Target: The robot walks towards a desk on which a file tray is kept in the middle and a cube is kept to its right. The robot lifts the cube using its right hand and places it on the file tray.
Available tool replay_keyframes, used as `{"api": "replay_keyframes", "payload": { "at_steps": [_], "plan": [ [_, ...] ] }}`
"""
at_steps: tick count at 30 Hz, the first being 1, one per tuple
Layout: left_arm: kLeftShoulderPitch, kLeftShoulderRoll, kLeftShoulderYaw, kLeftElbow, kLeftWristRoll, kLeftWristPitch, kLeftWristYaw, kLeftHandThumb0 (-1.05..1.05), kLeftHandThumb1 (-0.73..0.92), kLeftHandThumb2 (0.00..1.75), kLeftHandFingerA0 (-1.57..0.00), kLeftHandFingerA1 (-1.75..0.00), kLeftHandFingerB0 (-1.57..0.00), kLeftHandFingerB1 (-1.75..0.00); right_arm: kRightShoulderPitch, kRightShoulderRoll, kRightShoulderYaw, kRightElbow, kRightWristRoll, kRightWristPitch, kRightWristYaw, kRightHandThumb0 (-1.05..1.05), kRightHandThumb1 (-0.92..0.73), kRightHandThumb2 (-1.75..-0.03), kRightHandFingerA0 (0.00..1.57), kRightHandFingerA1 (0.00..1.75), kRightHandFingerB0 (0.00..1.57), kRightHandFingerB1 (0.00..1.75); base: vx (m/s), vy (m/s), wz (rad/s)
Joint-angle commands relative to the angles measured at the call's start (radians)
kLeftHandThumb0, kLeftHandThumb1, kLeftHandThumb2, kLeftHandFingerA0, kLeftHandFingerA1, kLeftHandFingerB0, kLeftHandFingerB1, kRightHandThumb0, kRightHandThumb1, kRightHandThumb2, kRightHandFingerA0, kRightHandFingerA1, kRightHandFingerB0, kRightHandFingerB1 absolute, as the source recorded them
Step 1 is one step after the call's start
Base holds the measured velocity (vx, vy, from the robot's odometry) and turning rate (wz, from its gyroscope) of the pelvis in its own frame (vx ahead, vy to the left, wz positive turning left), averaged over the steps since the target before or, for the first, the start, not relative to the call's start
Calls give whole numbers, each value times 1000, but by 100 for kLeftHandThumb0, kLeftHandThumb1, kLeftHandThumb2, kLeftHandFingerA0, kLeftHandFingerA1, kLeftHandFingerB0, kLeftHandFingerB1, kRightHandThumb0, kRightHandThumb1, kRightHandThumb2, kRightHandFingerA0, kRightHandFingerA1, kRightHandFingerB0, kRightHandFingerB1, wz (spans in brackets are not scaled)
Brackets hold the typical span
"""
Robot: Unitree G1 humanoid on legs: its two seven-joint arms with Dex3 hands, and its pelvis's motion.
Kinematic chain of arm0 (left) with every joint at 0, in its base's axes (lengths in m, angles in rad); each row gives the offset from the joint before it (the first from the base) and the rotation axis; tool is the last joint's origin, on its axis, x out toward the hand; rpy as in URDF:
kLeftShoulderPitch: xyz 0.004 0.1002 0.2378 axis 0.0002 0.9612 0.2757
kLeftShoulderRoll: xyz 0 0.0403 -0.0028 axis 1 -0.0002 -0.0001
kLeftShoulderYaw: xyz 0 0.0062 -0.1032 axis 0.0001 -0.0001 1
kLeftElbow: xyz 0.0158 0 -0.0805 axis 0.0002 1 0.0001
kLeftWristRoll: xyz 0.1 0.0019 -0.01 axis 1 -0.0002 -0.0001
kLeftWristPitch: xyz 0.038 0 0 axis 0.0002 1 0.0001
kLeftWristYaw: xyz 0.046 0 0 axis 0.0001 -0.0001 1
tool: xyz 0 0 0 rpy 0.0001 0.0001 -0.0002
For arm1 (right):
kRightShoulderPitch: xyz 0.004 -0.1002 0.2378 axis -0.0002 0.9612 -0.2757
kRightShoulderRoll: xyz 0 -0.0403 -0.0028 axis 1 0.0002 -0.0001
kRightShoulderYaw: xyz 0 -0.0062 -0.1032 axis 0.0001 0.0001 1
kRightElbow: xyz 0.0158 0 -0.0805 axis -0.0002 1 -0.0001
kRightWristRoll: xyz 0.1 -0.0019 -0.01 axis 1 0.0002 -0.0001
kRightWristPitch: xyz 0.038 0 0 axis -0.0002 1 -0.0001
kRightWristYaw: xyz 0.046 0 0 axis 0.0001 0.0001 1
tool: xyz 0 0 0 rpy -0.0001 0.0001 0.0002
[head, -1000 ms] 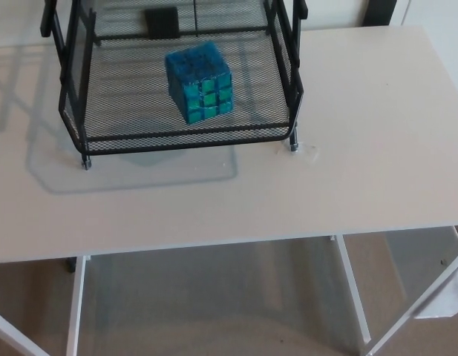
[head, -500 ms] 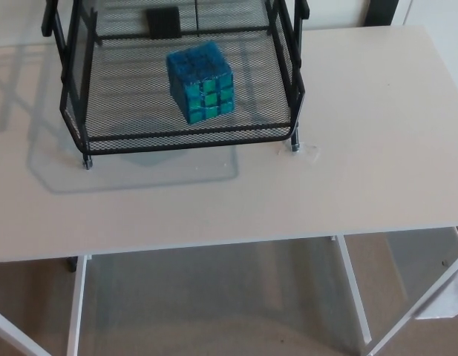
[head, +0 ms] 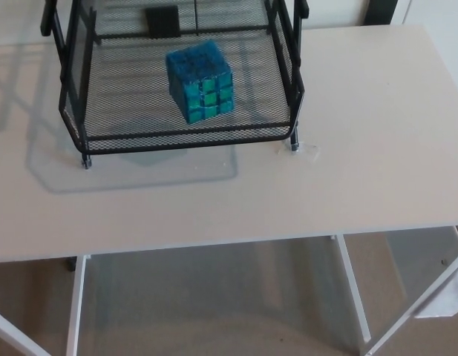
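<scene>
A blue and green cube [head: 200,81] rests on the mesh floor of the black wire file tray [head: 110,111], right of the tray's middle. The tray stands on the white desk [head: 362,148] at the upper left of the head view, its top cut off by the picture edge. Neither of my hands shows in the view.
The desk's front edge [head: 214,248] runs across the lower part of the picture, with its white legs and beige floor below. A small pale mark [head: 309,152] lies on the desk by the tray's front right foot. A dark object [head: 161,21] stands behind the tray.
</scene>
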Motion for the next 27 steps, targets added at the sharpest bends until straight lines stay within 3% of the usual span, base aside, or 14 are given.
{"api": "replay_keyframes", "payload": {
  "at_steps": [1,4,5,6,11,14,15,18,21,22,23,25,26,27],
  "plan": [
    [-20,34,540,-752,-125,-67,457,-36,59,117,-26,-73,-6,-58,-167,34,-468,-869,229,139,-371,-59,-62,-59,32,71,31,51,0,0,0],
    [10,75,602,-522,-167,-124,451,-76,92,78,-9,-117,-1,-90,-139,38,-506,-761,220,200,-372,-57,-47,-84,31,70,25,56,-1,1,7],
    [17,105,613,-367,-179,-165,456,-76,78,116,-25,-84,-13,-71,-110,44,-523,-706,204,185,-379,-51,-63,-59,26,73,25,50,0,0,0],
    [27,116,625,-285,-174,-165,482,-79,91,76,-30,-113,-2,-83,-102,48,-540,-640,207,156,-398,-48,-63,-59,24,76,23,48,0,0,0],
    [108,145,587,40,-114,-180,581,-75,88,130,-22,-90,-8,-63,-77,22,-582,-416,124,125,-507,-52,-64,-59,21,80,21,54,0,0,0],
    [105,177,591,245,-169,-176,548,-79,84,125,-70,-123,-10,-67,-80,4,-583,-289,125,60,-535,-52,-60,-56,23,94,25,55,0,0,0],
    [106,195,587,309,-176,-149,546,-77,92,94,-38,-175,0,-105,-82,-4,-583,-245,122,37,-548,-52,-59,-56,28,112,24,57,0,0,0],
    [120,219,609,405,-206,-94,528,-70,92,83,-65,-175,-4,-175,-64,-20,-576,-193,94,25,-555,-55,-61,-57,25,108,21,59,0,0,0],
    [126,227,603,429,-193,-64,541,-73,92,89,-28,-175,0,-134,-54,-14,-578,-205,78,42,-556,-57,-63,-58,22,89,20,58,0,0,0],
    [134,224,603,429,-189,-67,554,-72,92,91,-56,-175,0,-170,-46,-11,-578,-204,76,55,-548,-59,-47,-88,24,72,17,59,0,0,0],
    [144,223,596,435,-179,-65,547,-51,87,138,-46,-99,0,-68,-41,-11,-574,-190,71,47,-551,-54,-62,-59,19,79,17,58,0,0,0],
    [143,222,595,449,-178,-54,529,-74,92,84,-9,-115,0,-92,-29,-1,-568,-190,62,53,-550,-50,-61,-57,19,83,19,59,0,0,0],
    [139,217,594,455,-174,-65,540,-76,92,84,-64,-175,0,-174,-30,6,-567,-189,62,53,-555,-52,-60,-56,19,90,21,61,0,0,0],
    [145,215,559,459,-135,-55,568,-75,92,83,-64,-175,0,-110,-33,16,-557,-195,57,56,-560,-53,-60,-55,17,90,22,62,0,0,0]
  ]
}}
